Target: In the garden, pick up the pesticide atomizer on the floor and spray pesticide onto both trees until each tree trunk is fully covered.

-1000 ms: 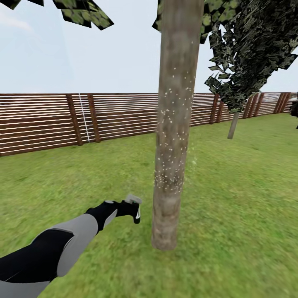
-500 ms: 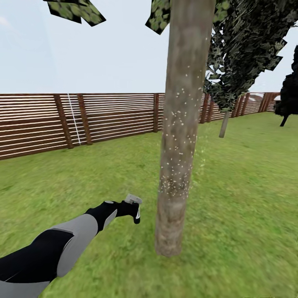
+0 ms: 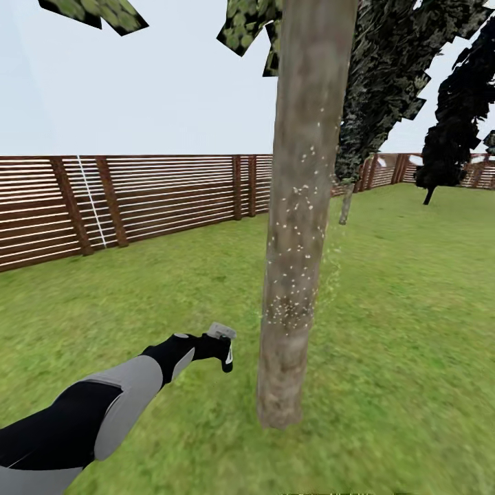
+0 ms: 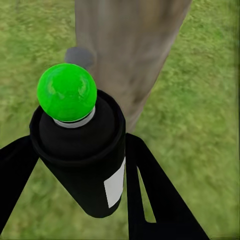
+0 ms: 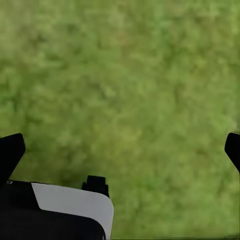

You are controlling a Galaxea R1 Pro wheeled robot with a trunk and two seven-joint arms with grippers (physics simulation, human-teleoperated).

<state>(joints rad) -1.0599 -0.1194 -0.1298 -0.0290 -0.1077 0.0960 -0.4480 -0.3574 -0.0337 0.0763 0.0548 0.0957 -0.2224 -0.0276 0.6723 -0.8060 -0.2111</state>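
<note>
A thick grey-brown tree trunk (image 3: 297, 227) rises from the grass straight ahead, with white specks over its middle and lower part. My left gripper (image 3: 225, 349) is stretched out low beside its left side, a short gap away. It is shut on the pesticide atomizer (image 4: 82, 160), a black bottle with a white label and a bright green round top. In the left wrist view the left gripper (image 4: 80, 147) points the bottle at the trunk (image 4: 130, 50). Another tree (image 3: 346, 203) with a slim grey trunk stands further back. My right gripper (image 5: 121, 149) hangs open over bare grass.
A brown slatted wooden fence (image 3: 137, 199) bounds the lawn (image 3: 412, 330) at the left and back. A dark cone-shaped tree (image 3: 447, 130) stands at the far right. Grass lies around the near trunk on all sides.
The view has swung: fence posts and far trees slid left, and the dark cone tree came further into view. My left arm keeps the same pose beside the trunk.
</note>
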